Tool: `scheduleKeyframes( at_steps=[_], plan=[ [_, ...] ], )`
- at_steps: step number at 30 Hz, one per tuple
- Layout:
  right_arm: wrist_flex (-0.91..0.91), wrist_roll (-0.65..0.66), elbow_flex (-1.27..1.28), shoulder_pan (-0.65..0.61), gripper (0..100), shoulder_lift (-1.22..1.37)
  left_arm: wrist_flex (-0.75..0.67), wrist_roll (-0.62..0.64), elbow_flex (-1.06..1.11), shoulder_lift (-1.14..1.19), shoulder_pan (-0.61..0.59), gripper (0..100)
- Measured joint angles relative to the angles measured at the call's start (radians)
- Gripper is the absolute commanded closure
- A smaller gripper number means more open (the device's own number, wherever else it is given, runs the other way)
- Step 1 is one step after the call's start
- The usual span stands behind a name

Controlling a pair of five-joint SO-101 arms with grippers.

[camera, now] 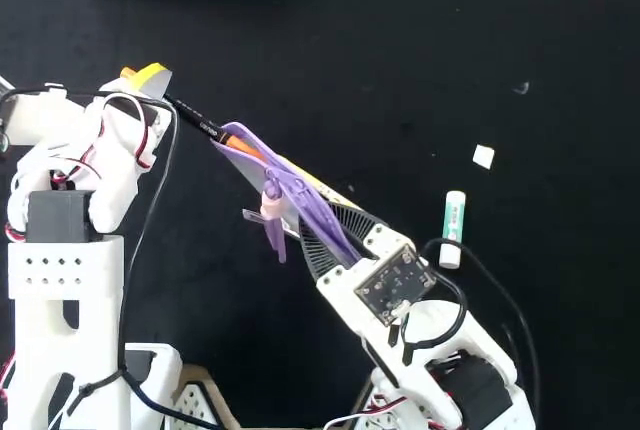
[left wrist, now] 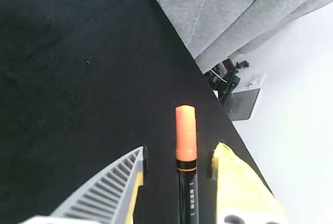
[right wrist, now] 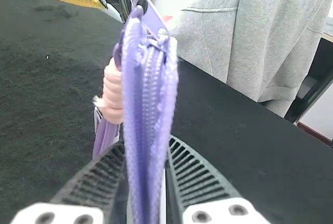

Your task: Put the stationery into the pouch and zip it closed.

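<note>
Black cloth covers the table [camera: 400, 70]. Nearest, the right gripper [right wrist: 147, 148] is clamped on one end of the purple pouch [right wrist: 148, 78], the zipper facing its camera; a pink charm [right wrist: 112, 91] hangs at the pouch's side. From above, a black marker [camera: 195, 122] runs from the pouch mouth to the left gripper [left wrist: 178, 153]. The left wrist view adds the marker's orange cap past the fingertips. There the fingers [left wrist: 119, 182] stand apart, with a gap on each side of the barrel. White print on the barrel is too small to read. Farther right lie a green-and-white glue stick [camera: 453, 225] and a small white block [camera: 484, 157], a little apart. Grey fabric [left wrist: 223, 10] hangs beyond the far edge.
</note>
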Motion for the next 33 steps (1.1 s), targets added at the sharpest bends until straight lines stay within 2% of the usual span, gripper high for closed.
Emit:
scheduleKeyframes(
  at_steps=[2, 6, 15, 21, 26, 33],
  plan=[
    [0.000, 0.000, 0.000, 0.000, 98.7, 0.000, 0.000, 0.000, 0.000, 0.000, 0.000, 78],
    [0.000, 0.000, 0.000, 0.000, 98.7, 0.000, 0.000, 0.000, 0.000, 0.000, 0.000, 87],
    [0.000, 0.000, 0.000, 0.000, 98.7, 0.000, 0.000, 0.002, 0.000, 0.000, 0.000, 88],
    [0.002, 0.000, 0.000, 0.000, 98.7, 0.000, 0.000, -0.023, 0.000, -0.058, 0.003, 96],
    [0.002, 0.002, 0.000, 0.000, 98.7, 0.000, 0.000, -0.114, 0.000, -0.158, 0.083, 97],
    [0.002, 0.002, 0.000, 0.000, 98.7, 0.000, -0.018, -0.130, 0.006, -0.186, 0.204, 97]
  ],
)
